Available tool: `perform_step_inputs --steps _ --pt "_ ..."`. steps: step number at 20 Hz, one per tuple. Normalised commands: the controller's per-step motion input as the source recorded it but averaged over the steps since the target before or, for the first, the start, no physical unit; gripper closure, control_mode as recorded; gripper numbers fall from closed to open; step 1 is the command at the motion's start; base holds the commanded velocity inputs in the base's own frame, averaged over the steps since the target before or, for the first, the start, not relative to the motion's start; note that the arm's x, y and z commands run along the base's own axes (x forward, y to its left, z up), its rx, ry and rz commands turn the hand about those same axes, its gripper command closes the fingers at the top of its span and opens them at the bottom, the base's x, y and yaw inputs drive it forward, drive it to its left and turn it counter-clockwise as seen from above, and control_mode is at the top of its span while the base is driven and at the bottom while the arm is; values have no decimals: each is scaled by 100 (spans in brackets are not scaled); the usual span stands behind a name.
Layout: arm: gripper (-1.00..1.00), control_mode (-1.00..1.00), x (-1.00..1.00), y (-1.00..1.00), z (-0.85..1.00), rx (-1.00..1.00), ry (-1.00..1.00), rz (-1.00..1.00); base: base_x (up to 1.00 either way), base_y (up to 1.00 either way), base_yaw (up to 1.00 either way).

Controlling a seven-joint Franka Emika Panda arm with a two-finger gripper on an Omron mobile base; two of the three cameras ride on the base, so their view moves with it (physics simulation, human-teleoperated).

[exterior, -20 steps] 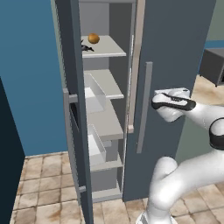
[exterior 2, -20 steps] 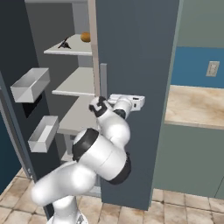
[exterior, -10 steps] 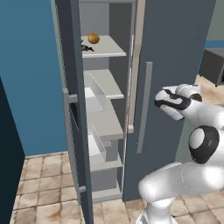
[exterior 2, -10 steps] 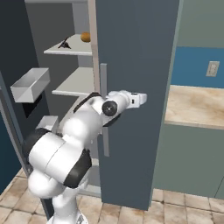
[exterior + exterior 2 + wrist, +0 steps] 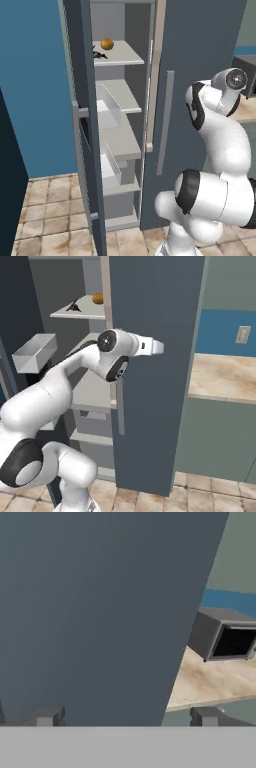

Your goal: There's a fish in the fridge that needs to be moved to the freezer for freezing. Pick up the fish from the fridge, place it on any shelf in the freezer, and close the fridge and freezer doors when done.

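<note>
The fridge stands open, its door (image 5: 81,115) swung out to the left with white bins (image 5: 109,107) on its inside. The small dark fish (image 5: 99,54) (image 5: 75,305) lies on the upper pale grey shelf (image 5: 122,54), next to an orange ball (image 5: 106,44) (image 5: 98,298). The other tall dark grey door (image 5: 155,381) with its bar handle (image 5: 164,122) is to the right. My gripper (image 5: 158,347) (image 5: 126,717) is open and empty, held in front of that door's upper part and pointing right, well away from the fish.
Right of the unit runs a wood-topped counter (image 5: 225,376) with a dark microwave (image 5: 226,639) on it. A wall outlet (image 5: 243,334) sits on the blue wall above. My own arm (image 5: 220,150) fills the space in front of the right door. The floor is tiled.
My arm has swung up and round to the right, and the hand has risen slightly in front of the right door. Fish, ball and doors have not moved.
</note>
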Motion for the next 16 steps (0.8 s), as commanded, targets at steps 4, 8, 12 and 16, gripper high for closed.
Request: perform_step_inputs --steps 4,8,12,16 --pt "-100 -100 -100 0 45 11 3 0 0 0 0" --pt "-100 -100 -100 16 -34 7 0 0 0 0 0" --pt "-100 -100 -100 47 -40 2 0 0 0 0 0" --pt "-100 -100 -100 65 10 0 0 0 0 0 0"
